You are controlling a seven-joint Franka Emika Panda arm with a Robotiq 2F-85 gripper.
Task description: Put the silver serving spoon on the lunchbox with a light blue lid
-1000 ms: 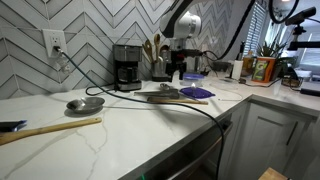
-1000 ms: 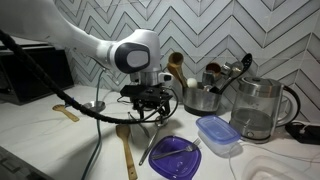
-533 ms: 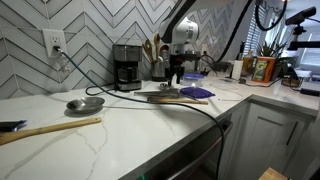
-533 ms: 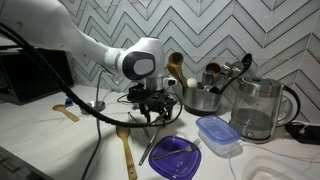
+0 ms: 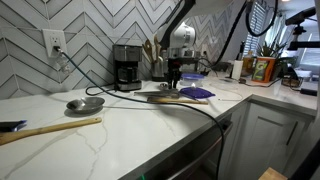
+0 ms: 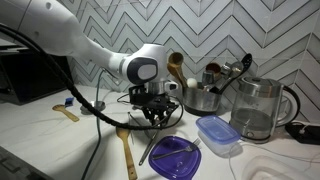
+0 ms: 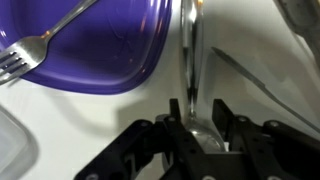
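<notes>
Beside the purple plate [image 7: 100,50], the gripper [image 7: 198,120] straddles the silver serving spoon [image 7: 189,50], jaws apart; it should close squarely before lifting.

In an exterior view the arm [image 6: 55,35] is glossy white, built of rounded segments, with a round grey cap [image 6: 147,69] near the centre of the frame. Black cables [image 6: 80,95] trail beside it at the left. The gripper [image 6: 152,115] is black and angular.

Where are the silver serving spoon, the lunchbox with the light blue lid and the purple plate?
silver serving spoon [image 7: 190,55]: wrist view, on its handle.
lunchbox with light blue lid [image 6: 216,131]: in an exterior view, on the lid's top.
purple plate [image 7: 110,45]: wrist view, on a bare part of its surface.
</notes>
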